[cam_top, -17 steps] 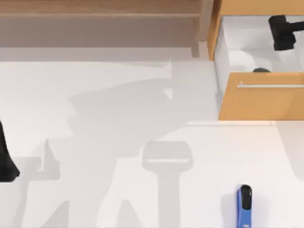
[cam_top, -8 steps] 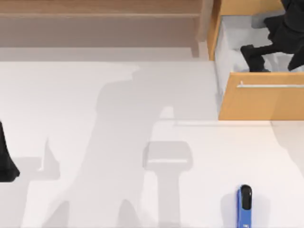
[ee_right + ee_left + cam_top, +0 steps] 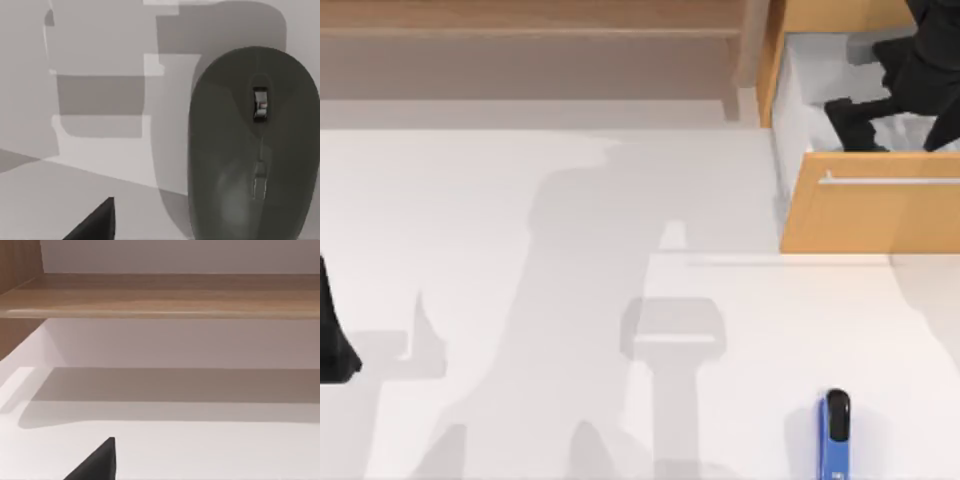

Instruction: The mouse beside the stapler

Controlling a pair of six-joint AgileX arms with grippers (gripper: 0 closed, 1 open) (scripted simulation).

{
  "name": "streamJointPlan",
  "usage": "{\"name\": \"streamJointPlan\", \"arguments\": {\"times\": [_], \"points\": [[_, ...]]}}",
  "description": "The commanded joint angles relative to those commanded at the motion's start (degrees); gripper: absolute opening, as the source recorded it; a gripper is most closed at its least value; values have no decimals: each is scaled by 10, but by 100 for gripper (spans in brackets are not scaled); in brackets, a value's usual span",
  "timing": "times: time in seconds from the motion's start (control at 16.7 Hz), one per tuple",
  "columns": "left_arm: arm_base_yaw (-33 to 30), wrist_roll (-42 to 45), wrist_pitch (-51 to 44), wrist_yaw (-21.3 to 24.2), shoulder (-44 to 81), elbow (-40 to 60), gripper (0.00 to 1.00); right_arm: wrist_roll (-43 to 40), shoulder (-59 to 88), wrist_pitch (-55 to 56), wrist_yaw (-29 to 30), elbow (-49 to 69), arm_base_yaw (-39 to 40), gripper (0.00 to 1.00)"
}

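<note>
Overhead, the right gripper (image 3: 860,125) reaches down into an open wooden drawer (image 3: 870,215) at the table's (image 3: 520,250) two o'clock corner. I cannot tell whether its jaws are released or clenched. The right wrist camera shows the black mouse (image 3: 252,145) close below, lying on the drawer's pale floor. The blue stapler (image 3: 835,435) lies at five o'clock. The left arm (image 3: 332,335) is parked at nine o'clock.
</note>
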Motion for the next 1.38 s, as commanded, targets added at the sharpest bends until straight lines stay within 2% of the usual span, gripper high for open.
{"name": "streamJointPlan", "arguments": {"times": [0.78, 1.02, 1.38], "points": [[0, 0, 0, 0, 0, 0, 100, -4, -50, -110, -3, 60, -1, 100], [0, 0, 0, 0, 0, 0, 100, 5, -44, -79, 0, 37, 5, 100], [0, 0, 0, 0, 0, 0, 100, 1, 1, 23, 2, -22, 5, 100]]}}
